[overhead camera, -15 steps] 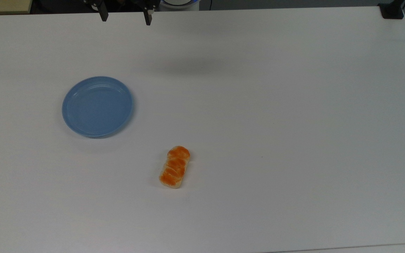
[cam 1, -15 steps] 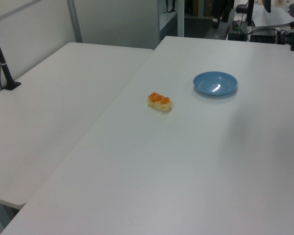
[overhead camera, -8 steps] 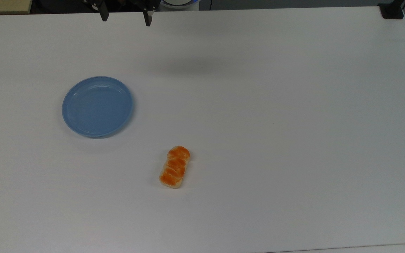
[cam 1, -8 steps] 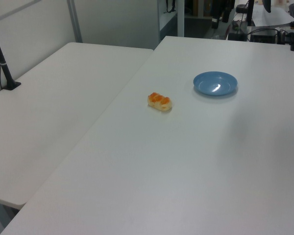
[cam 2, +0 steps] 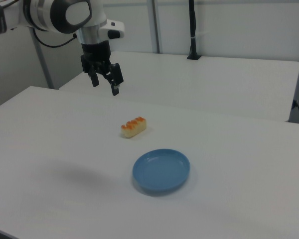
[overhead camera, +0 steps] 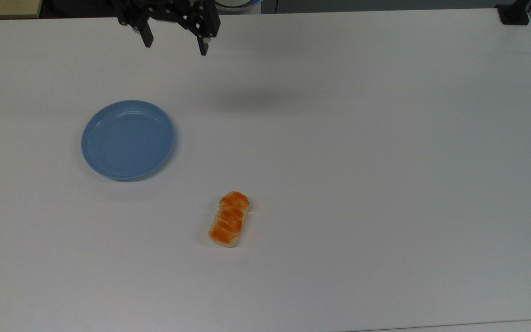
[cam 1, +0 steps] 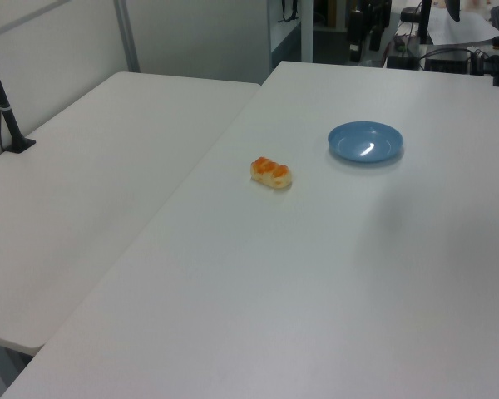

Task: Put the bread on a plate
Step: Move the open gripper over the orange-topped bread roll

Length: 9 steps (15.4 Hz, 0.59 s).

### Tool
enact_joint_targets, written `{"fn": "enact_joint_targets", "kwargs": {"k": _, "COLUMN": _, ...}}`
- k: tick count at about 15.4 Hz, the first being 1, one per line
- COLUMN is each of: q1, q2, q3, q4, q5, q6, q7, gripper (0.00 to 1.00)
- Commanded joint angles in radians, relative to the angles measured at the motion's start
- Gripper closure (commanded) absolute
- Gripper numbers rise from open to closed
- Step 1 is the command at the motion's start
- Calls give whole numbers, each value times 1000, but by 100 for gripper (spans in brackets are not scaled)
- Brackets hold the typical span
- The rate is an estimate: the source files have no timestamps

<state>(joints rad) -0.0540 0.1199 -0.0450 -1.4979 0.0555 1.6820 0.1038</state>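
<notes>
Since a moment ago the gripper (overhead camera: 174, 44) has come further out over the table (overhead camera: 385, 138); in the top view more of its black body now shows, where before only the two finger ends poked in at the upper edge. Bread and plate have not shifted.

Nearest the lower edge of the top view lies the bread (overhead camera: 229, 219), flat on the bare table, glossy orange side up. Its long axis runs nearly up and down the top view, leaning a little to the top view's right at the far end. From the fingers it lies well down the top view and somewhat to the top view's right, with open table between. I'd judge the fingers, spread along the top view's left-right line, already sit about square to the loaf's length, so they could close across its narrow width with little turning.

Further off sits the plate (overhead camera: 128, 139), light blue with nothing on it, well apart from the bread and up toward the top view's left, lying closer under the fingers than the bread does.

Farthest is the gripper itself, hanging high above the table in the right view (cam 2: 104, 82), its two fingers held wide apart and gripping nothing.
</notes>
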Motion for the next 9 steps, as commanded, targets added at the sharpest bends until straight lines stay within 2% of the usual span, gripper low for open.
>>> {"fn": "enact_joint_targets", "kwargs": {"k": 1, "q1": 39, "q2": 116, "q3": 0, "q4": 120, "q5": -3, "q6": -1, "q7": 63, "gripper": 0}}
{"fn": "enact_joint_targets", "kwargs": {"k": 9, "q1": 112, "q2": 343, "q3": -12, "q4": 326, "q5": -40, "q6": 24, "q7": 166, "gripper": 2}}
